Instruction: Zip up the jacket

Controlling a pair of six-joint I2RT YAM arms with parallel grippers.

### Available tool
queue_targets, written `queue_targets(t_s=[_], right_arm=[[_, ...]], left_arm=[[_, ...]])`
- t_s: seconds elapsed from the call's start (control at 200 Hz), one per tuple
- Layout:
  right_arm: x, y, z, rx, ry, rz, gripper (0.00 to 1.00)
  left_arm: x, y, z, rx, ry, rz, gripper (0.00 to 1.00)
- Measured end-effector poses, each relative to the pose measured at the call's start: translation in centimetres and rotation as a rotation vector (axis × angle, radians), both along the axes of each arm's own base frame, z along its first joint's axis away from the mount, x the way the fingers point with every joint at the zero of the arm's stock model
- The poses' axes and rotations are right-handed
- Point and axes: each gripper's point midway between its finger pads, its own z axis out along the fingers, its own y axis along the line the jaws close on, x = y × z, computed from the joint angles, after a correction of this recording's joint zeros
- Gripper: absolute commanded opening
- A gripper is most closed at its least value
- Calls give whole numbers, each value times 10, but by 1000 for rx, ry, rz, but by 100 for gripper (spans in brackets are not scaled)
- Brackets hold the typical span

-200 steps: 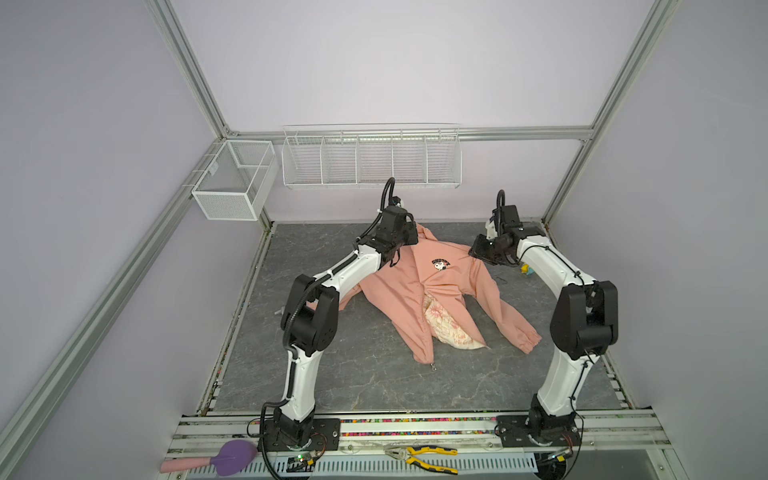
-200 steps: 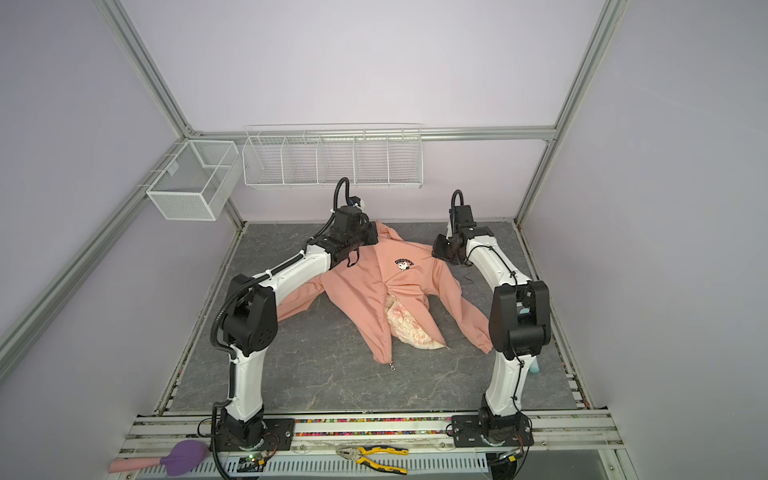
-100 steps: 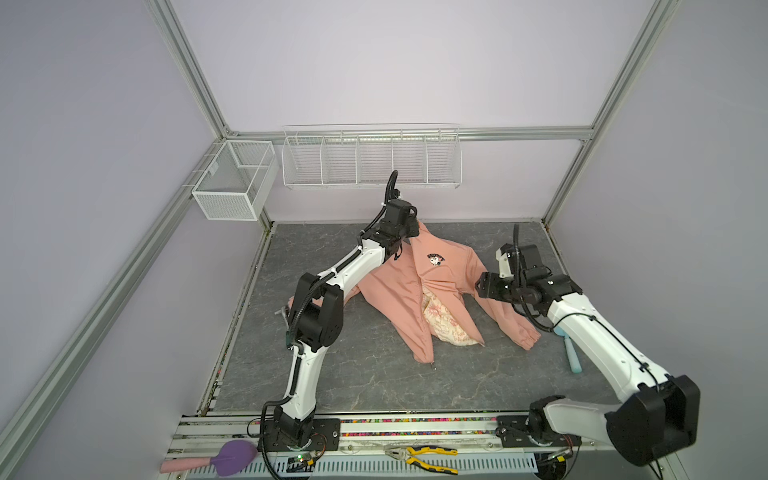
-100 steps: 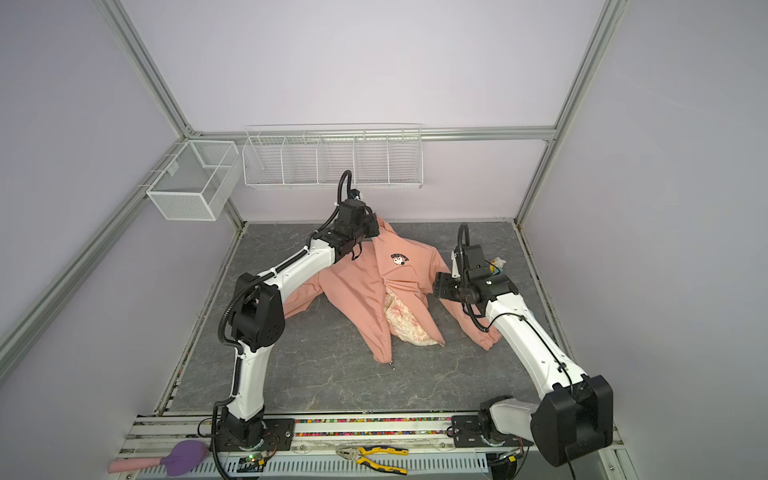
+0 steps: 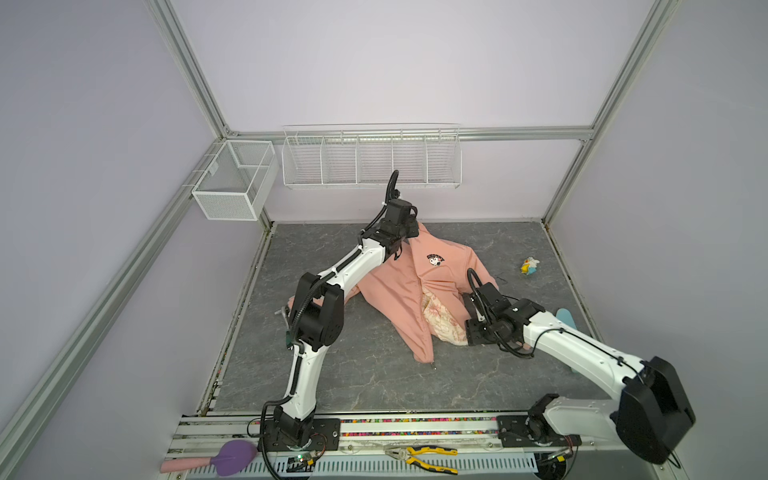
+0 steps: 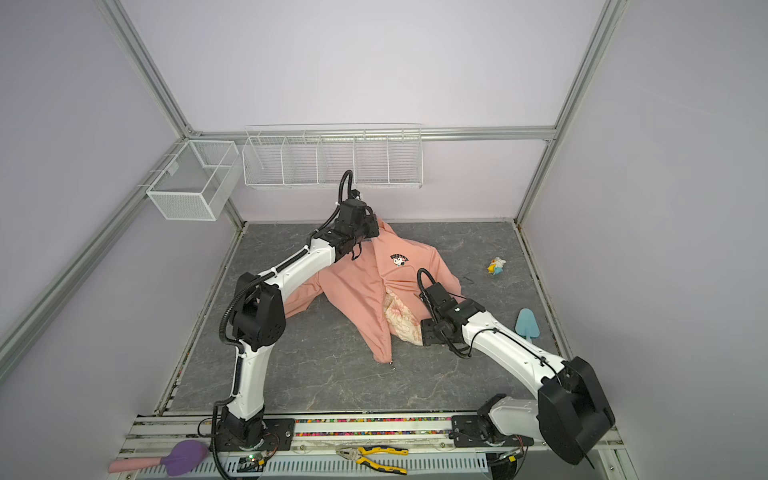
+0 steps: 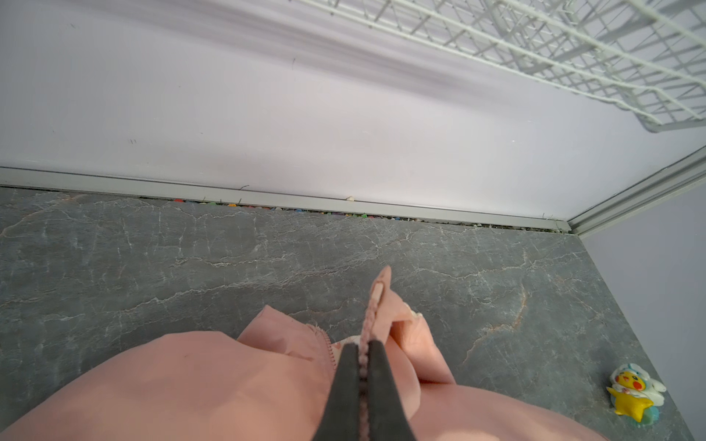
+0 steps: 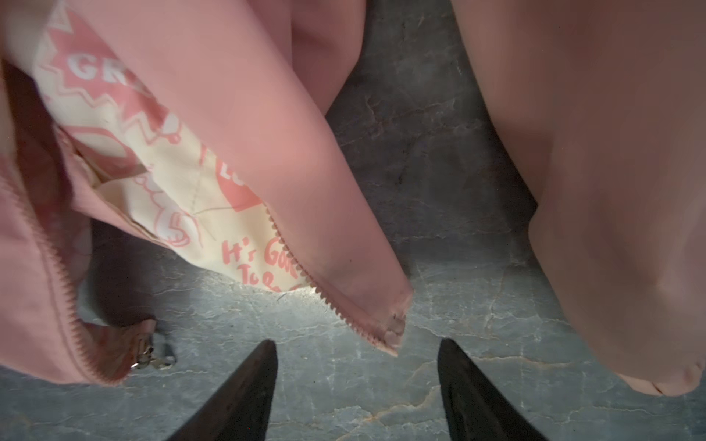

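The salmon-pink jacket [image 5: 395, 299] [image 6: 353, 291] lies spread on the grey floor, front up and unzipped, with its cream patterned lining [image 8: 183, 191] showing. My left gripper [image 7: 363, 345] [image 5: 409, 230] is shut on the zipper tape at the collar, at the jacket's far end. My right gripper [image 8: 357, 343] [image 5: 466, 318] stands open low over the hem. The bottom corner of one zipper edge [image 8: 393, 332] sits just ahead of the gap between its fingertips. The metal zipper slider [image 8: 151, 357] [image 5: 433, 365] lies at the other front edge's bottom corner. A sleeve [image 8: 611, 191] lies beside the gripper.
A small yellow toy figure [image 5: 530, 266] [image 7: 632, 393] lies at the back right, and a light blue tool [image 6: 527, 322] lies near the right wall. White wire baskets [image 5: 370, 158] [image 5: 235, 183] hang on the walls. Pliers [image 5: 424, 455] and a purple tool [image 5: 226, 457] lie on the front rail.
My right arm has swung from the jacket's far shoulder toward the front, down to the hem, and its jaws stand open. The left gripper has stayed shut at the collar, shifting slightly.
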Motion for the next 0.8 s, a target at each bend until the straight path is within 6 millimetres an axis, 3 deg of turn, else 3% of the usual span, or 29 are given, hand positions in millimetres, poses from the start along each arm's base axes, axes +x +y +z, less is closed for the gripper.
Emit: queue_targets(t_s=[0.15, 0.38, 0.58, 0.8], right_arm=[[-5, 4, -13, -111, 28, 42, 64], [5, -1, -13, -205, -1, 30, 59], [8, -4, -18, -249, 6, 31, 48], [6, -5, -22, -251, 13, 34, 45]], left_arm=[[-1, 0, -5, 6, 13, -4, 0], [-2, -1, -5, 5, 16, -9, 0], [-2, -1, -5, 4, 16, -11, 0], [-2, -1, -5, 4, 17, -10, 0]])
